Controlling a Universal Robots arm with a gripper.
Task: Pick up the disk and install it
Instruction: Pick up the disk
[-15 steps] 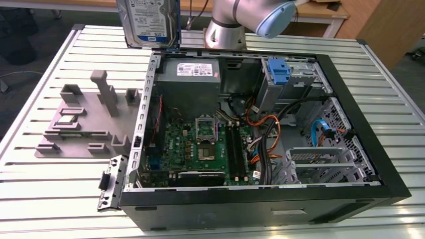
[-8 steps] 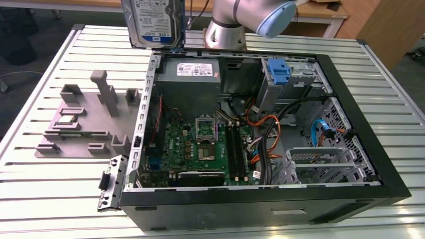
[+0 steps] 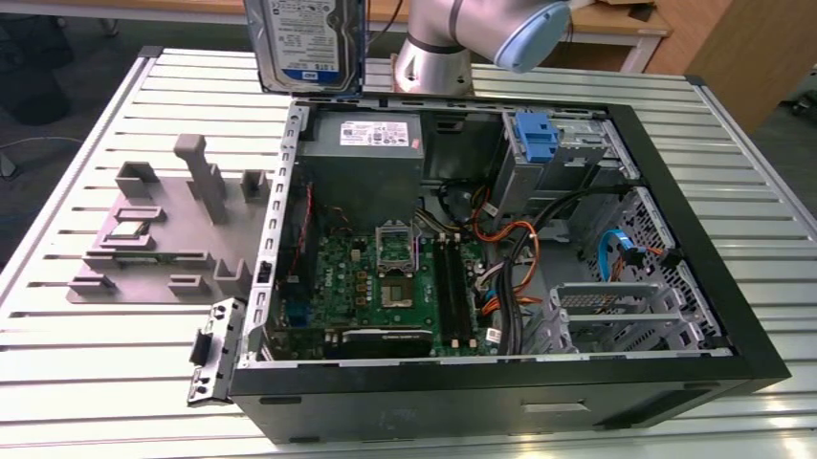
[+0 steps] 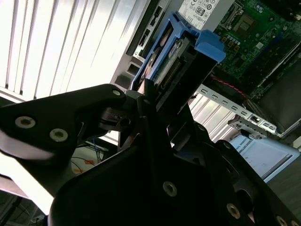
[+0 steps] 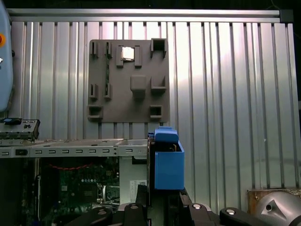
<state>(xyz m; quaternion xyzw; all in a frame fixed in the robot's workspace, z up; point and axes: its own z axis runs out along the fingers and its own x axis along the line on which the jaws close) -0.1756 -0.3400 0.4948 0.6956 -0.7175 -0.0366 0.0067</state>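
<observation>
Exterior view: disk (image 3: 306, 43) upright, aloft above the slatted table (image 3: 102, 363), just outside the open computer case (image 3: 747, 316).

Second wrist view: gripper (image 4: 157, 101) clamped tight on the disk's end, blue carrier pointing away.

First wrist view: disk hangs by the case wall. Judged best carried square and slow, clear of the cables (image 3: 511, 253).

Ribbed aluminium table (image 3: 90, 402) gleams under bright light. Behind it is a wooden desk (image 3: 626, 21), and dark floor (image 3: 38, 182) lies alongside.
</observation>
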